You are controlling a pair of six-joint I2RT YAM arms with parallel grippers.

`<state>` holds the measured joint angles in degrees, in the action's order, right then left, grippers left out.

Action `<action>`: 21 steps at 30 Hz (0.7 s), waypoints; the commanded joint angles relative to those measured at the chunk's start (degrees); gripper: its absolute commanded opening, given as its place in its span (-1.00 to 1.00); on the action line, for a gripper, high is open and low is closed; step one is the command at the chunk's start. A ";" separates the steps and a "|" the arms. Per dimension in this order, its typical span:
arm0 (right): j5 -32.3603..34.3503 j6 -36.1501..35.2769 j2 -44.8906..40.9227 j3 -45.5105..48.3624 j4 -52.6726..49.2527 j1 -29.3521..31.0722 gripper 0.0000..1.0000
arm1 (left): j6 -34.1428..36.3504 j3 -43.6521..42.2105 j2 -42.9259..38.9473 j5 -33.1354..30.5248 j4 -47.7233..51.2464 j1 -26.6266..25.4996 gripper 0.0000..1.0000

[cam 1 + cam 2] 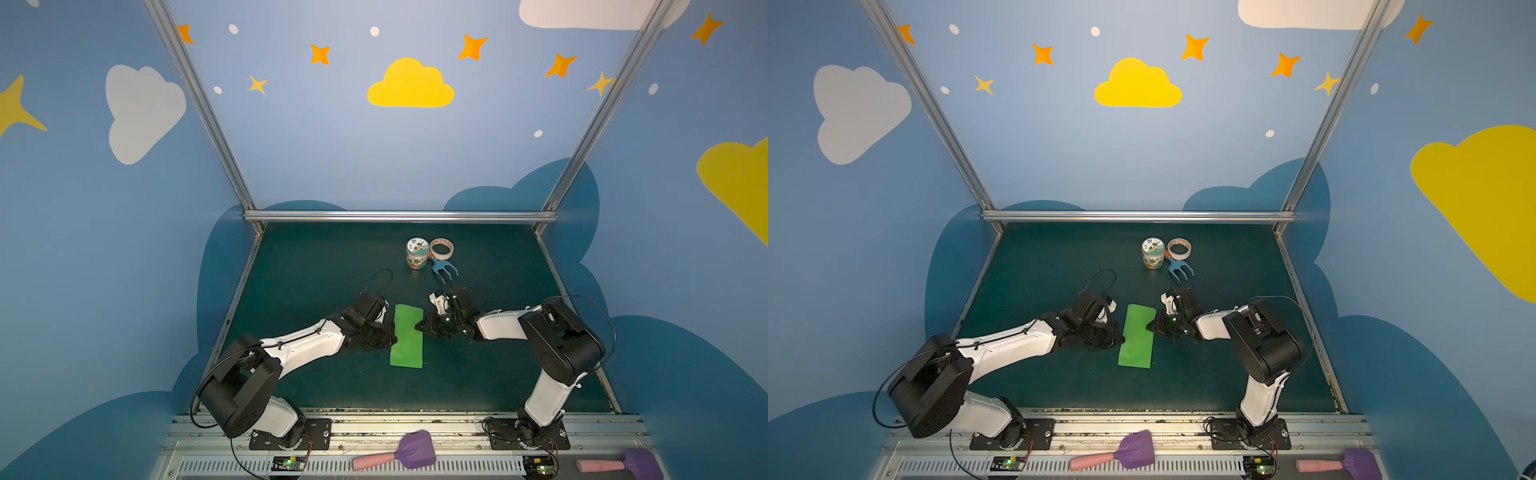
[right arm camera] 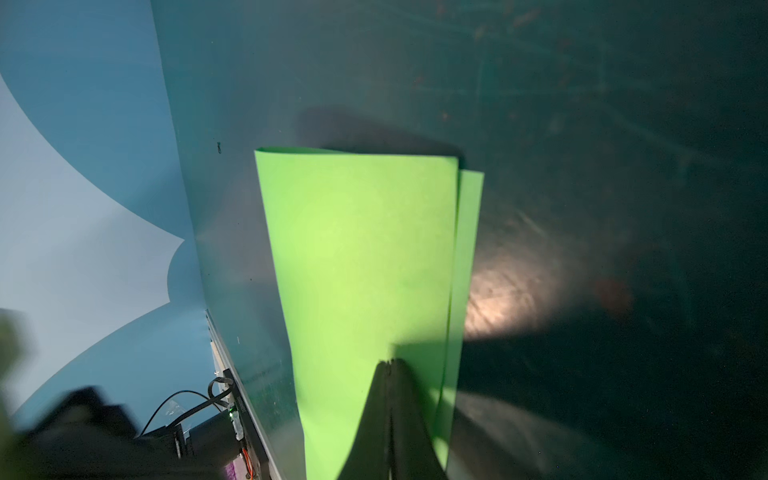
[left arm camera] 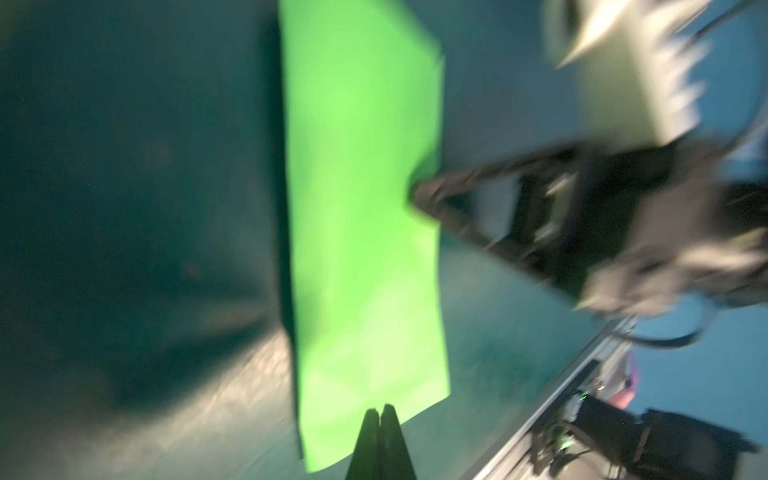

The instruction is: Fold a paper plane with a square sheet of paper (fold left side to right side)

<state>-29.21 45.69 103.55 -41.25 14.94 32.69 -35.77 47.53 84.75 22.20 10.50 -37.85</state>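
The square sheet of paper (image 1: pixel 408 337) (image 1: pixel 1137 337) lies on the dark green table, folded into a narrow bright green strip. In the right wrist view the paper (image 2: pixel 357 266) shows its top layer slightly short of the lower layer along one long side. My left gripper (image 1: pixel 395 340) (image 1: pixel 1122 340) is shut, its tips at the strip's left edge; in the left wrist view the right gripper sits at the paper's edge, blurred. My right gripper (image 1: pixel 417 327) (image 1: pixel 1148 327) (image 2: pixel 390 362) is shut, its tips lying on the strip's right edge and gripping nothing.
Behind the arms stand a small printed jar (image 1: pixel 417 253), a tape roll (image 1: pixel 441 248) and a blue toy rake (image 1: pixel 444 269). Two purple toy shovels (image 1: pixel 411 451) (image 1: pixel 623 464) with pink handles lie on the front rail. Metal frame posts and blue walls enclose the table (image 1: pixel 316 266).
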 commanded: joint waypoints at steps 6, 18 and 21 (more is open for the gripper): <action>8.51 -1.83 7.62 3.02 -13.65 0.67 -1.00 | 8.73 14.06 14.48 3.02 5.96 4.15 -0.93; 8.82 -2.84 7.11 3.02 -14.47 0.61 -1.00 | 8.25 13.44 23.86 0.05 2.61 6.56 -0.93; 8.82 -3.27 7.11 3.02 -14.55 0.49 -1.00 | 8.09 12.64 23.48 0.04 2.27 6.56 -0.93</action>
<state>-29.91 44.27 103.96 -41.58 14.83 32.49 -28.67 61.52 108.01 23.49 12.45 -31.20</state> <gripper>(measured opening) 0.047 0.047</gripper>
